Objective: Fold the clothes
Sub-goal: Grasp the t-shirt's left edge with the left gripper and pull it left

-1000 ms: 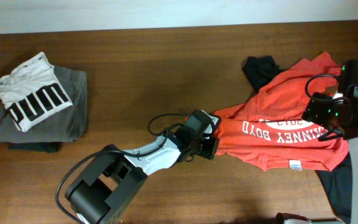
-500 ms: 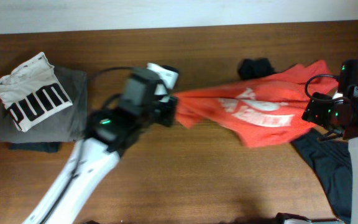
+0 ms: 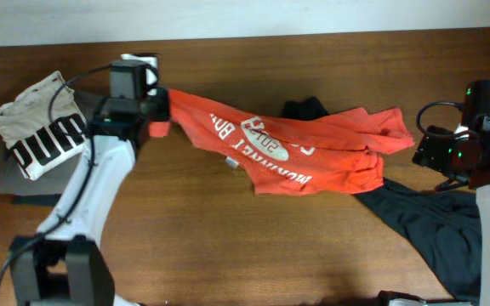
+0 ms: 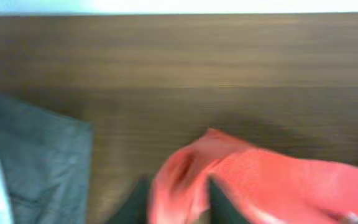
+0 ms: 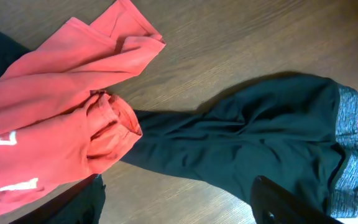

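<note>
Overhead, the orange-red T-shirt (image 3: 330, 161) stretches out rumpled, white lettering showing — right jaws spread, left jaws: cannot tell.

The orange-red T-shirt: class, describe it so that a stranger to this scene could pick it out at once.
On the brown wooden table, look across the middle. The orange-red T-shirt is stretched out there, between a white shirt at the left and a dark garment at the right. It alone is bright orange-red with white lettering and a white logo.
</note>
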Motion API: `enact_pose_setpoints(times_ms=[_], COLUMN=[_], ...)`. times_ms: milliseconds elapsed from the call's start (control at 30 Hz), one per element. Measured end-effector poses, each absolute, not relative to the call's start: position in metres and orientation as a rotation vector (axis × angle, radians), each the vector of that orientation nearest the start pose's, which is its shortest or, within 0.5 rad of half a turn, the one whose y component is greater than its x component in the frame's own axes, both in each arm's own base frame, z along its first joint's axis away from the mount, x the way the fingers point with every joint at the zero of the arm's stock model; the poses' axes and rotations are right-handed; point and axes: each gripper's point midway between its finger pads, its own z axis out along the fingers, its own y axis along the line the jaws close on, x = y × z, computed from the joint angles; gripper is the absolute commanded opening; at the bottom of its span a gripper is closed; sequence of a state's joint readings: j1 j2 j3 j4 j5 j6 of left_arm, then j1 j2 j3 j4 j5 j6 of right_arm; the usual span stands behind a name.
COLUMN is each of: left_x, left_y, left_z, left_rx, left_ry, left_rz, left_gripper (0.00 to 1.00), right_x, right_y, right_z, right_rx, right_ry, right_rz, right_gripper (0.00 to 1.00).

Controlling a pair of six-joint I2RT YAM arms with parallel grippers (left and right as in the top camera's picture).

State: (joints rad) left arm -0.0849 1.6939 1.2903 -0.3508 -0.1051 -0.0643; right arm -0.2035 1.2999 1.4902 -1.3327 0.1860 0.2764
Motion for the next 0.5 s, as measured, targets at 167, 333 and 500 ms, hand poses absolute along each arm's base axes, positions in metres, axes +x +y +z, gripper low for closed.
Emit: enact_pose_setpoints(times_ms=[167, 333, 500], left_x=[0.461, 0.402, 0.367], left_y=[-0.012, -0.081, -0.157], left_z=[0.138, 0.113, 0.112], left_rx=[-0.07, 0.054, 0.282], left_ry=[2.459, 2.697, 2.749], left_rz=[-0.072, -0.471, -0.68], left_gripper=[0.99, 0.99, 0.99], right_x=[0.268, 0.271, 0.277], right_y=[-0.088, -0.088, -0.09], right_z=[0.251, 0.242, 0.227], right_rx=[0.69, 0.69, 0.695], right_ry=[2.614, 2.65, 2.705], right_rz=[-0.233, -0.237, -0.245], right_gripper=[0.84, 0.84, 0.84])
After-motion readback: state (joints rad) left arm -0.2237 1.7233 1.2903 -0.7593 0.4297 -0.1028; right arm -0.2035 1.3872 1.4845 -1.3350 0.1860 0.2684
